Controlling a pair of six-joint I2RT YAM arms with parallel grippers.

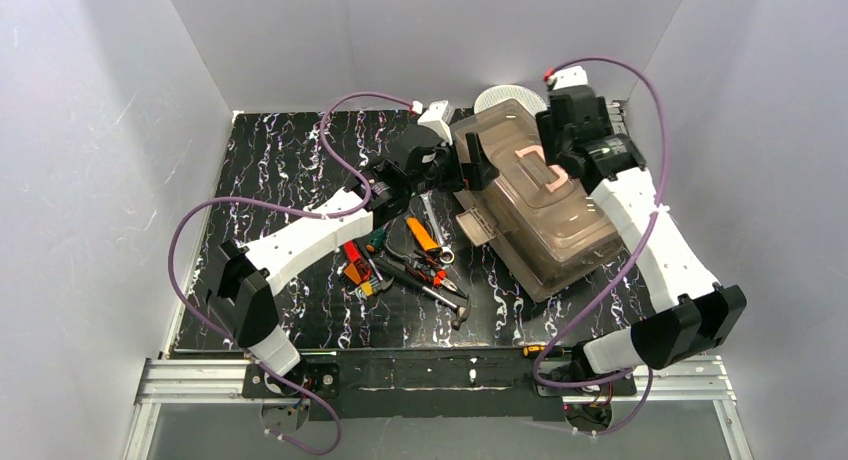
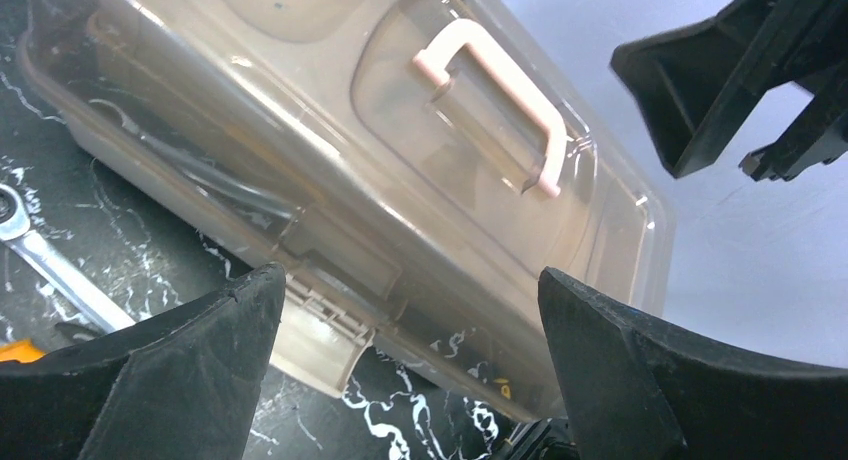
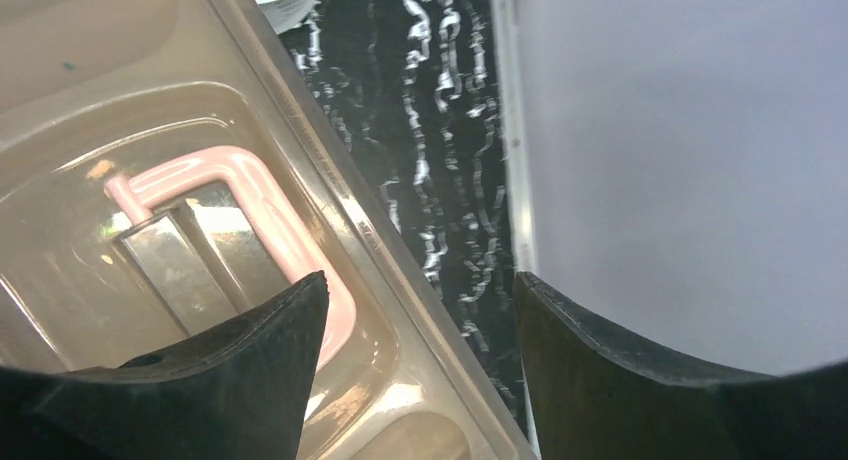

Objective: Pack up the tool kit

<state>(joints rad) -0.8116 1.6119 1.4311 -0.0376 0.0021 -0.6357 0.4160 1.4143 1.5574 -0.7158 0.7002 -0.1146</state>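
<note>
**Both claws at the box, tools not in it yet**

The big translucent smoky-brown plastic toolbox (image 1: 545, 210) sits at an angle on the right side of the black white-veined counter (image 1: 290, 160), lid down, with something dark and curved showing faintly through its wall. The left claw (image 1: 470, 165) is spread wide against the box's left flank, holding nothing. My guess is it's there to brace the slick plastic or get at the beige flip latch (image 2: 320, 330). The right claw (image 1: 553, 155) hangs over the lid with its jaws apart and empty, one finger above the glossy pale pink loop handle (image 3: 270, 210), probably lining up to lift it. The scatter of small hand tools (image 1: 420, 260) lies just left of the box.
</note>
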